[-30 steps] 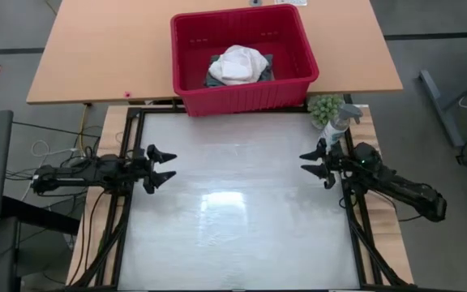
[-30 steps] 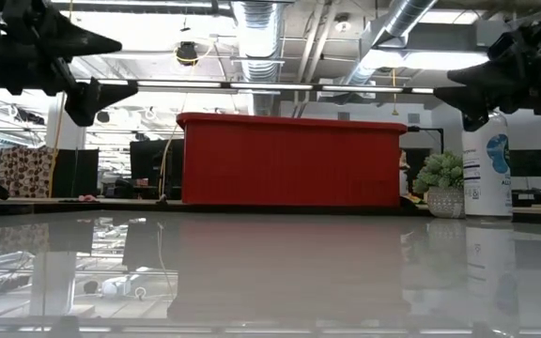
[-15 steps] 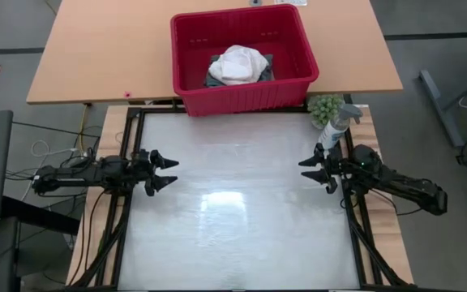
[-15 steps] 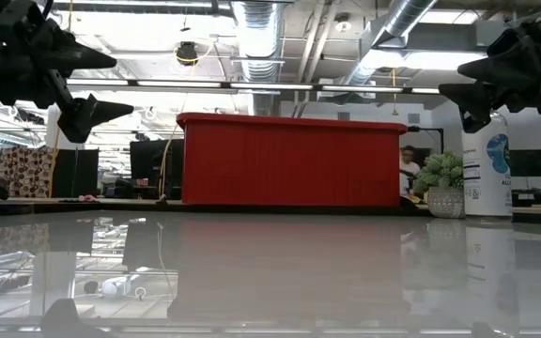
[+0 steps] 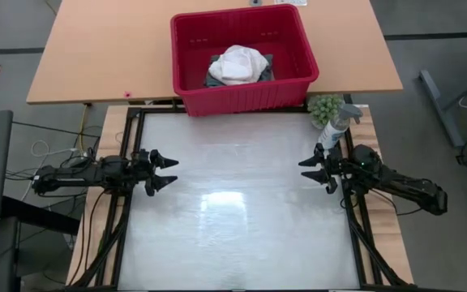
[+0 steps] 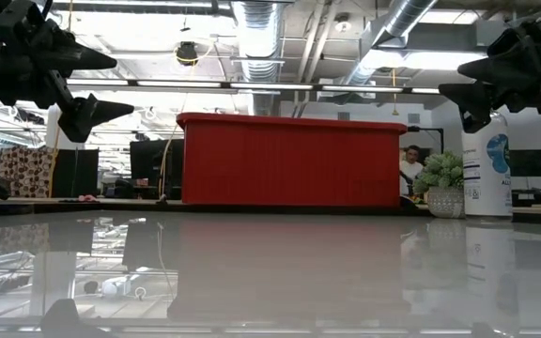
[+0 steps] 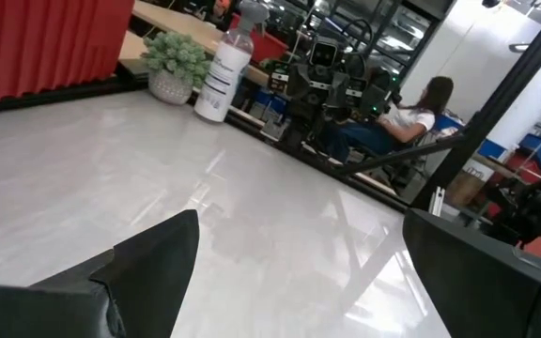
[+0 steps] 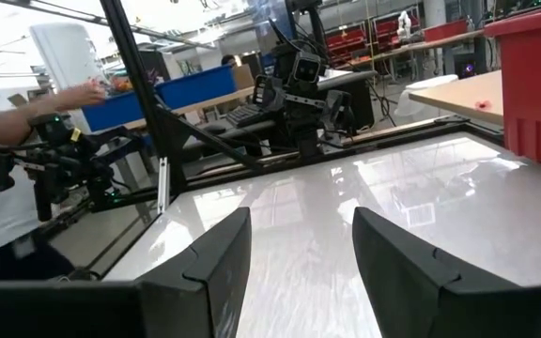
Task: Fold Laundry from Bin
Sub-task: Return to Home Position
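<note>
Hovering open and empty: both jaws above the table, laundry in the bin

**Left jaws.** They stand spread apart with nothing between them. The left wrist view shows the two dark fingers (image 7: 158, 263) wide apart with only glossy surface in the gap. The left arm (image 5: 79, 174) reaches in high across the left edge of the white table (image 5: 233, 235), with the jaws just inside that edge and pointing toward the middle. In the low view they hang above the surface without touching it.

**Right jaws.** These are also parted and hold nothing; the fingers (image 8: 219, 258) frame bare table in the right wrist view. The right arm (image 5: 396, 185) reaches in from the right edge, with the jaws just inside it, facing the left jaws across the table and well apart from them.

**Task items.** The bin (image 5: 246, 96) stands upright on the wooden table (image 5: 96, 49), at its near edge, just beyond the far side of the white table. The laundry lies inside it: a white garment (image 5: 237, 63) rests on top of a dark garment (image 5: 214, 79), of which only the edges show.

**Surroundings.** A potted plant (image 5: 326, 107) and a spray bottle (image 5: 336, 126) stand side by side at the far right corner of the white table, near the bin. A seated person (image 7: 411, 117) shows in the room beyond.
</note>
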